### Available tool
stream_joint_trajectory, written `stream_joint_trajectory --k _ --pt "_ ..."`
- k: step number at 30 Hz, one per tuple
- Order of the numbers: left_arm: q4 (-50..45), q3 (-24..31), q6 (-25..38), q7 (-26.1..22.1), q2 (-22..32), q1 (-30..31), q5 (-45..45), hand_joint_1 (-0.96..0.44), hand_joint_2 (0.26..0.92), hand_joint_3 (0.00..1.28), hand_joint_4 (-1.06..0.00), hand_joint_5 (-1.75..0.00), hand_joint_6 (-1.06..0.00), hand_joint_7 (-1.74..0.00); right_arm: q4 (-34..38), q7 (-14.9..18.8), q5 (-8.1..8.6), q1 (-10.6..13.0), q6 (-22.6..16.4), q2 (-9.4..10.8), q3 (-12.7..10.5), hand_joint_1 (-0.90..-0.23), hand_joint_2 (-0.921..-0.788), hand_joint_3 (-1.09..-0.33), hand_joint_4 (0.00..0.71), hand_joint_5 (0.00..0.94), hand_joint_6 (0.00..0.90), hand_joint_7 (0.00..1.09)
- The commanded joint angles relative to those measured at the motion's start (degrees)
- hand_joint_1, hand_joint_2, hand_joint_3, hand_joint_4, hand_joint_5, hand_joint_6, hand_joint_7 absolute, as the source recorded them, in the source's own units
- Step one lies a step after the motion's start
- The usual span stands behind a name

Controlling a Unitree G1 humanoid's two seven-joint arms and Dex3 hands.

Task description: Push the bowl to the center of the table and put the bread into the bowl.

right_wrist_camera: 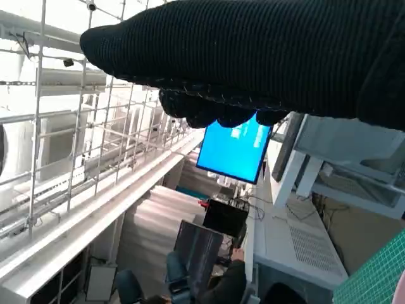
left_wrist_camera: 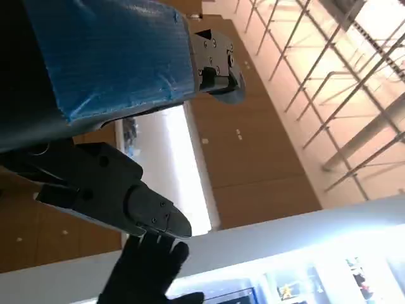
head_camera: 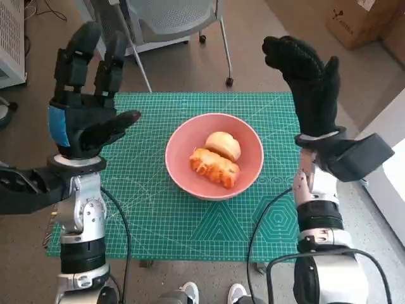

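A pink bowl [head_camera: 183, 166] stands near the middle of the green cutting mat [head_camera: 158, 215]. Inside it lie a long glazed bread [head_camera: 214, 166] and a round pale bun [head_camera: 223, 145]. My left hand [head_camera: 83, 114] is raised upright over the mat's left side, fingers spread, holding nothing. My right hand [head_camera: 309, 82] is raised upright at the mat's right edge, fingers extended, also empty. Both wrist views point upward at the room: the blue-taped left hand [left_wrist_camera: 107, 57] and the gloved right hand [right_wrist_camera: 253, 63] show there, and a sliver of the bowl in the right one, but the bread does not.
A grey office chair [head_camera: 171, 22] stands behind the table. A cardboard box [head_camera: 361, 19] lies on the floor at far right. A person's shoes [head_camera: 212, 293] show at the table's near edge. A person [right_wrist_camera: 224, 282] sits below a blue screen [right_wrist_camera: 234, 149].
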Motion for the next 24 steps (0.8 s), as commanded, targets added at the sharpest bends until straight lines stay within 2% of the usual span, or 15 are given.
stream_joint_trajectory --k 1,17,24 --pt "-1.16 -0.32 -0.12 1.65 -1.28 0.54 0.93 -0.32 0.842 0.01 -0.25 -0.02 -0.13 -0.54 -0.43 0.13 -0.34 1.62 0.86 0.21 0.39 -0.536 -0.921 -0.627 0.339 0.000 0.481 0.00" --pt "-0.41 -1.60 0.10 2.67 -0.81 -0.52 4.79 -0.31 0.863 0.01 -0.25 -0.01 -0.08 -0.51 -0.66 -0.05 -0.65 1.61 0.51 -0.67 0.52 -0.534 -0.921 -0.631 0.336 0.000 0.475 0.00" --pt "-1.79 -2.35 1.66 3.75 -0.54 -0.41 6.42 -0.35 0.871 0.01 -0.25 0.00 -0.05 -0.61 -0.72 -0.04 -0.75 1.80 0.27 -1.04 0.53 -0.549 -0.921 -0.627 0.334 0.000 0.475 0.00"
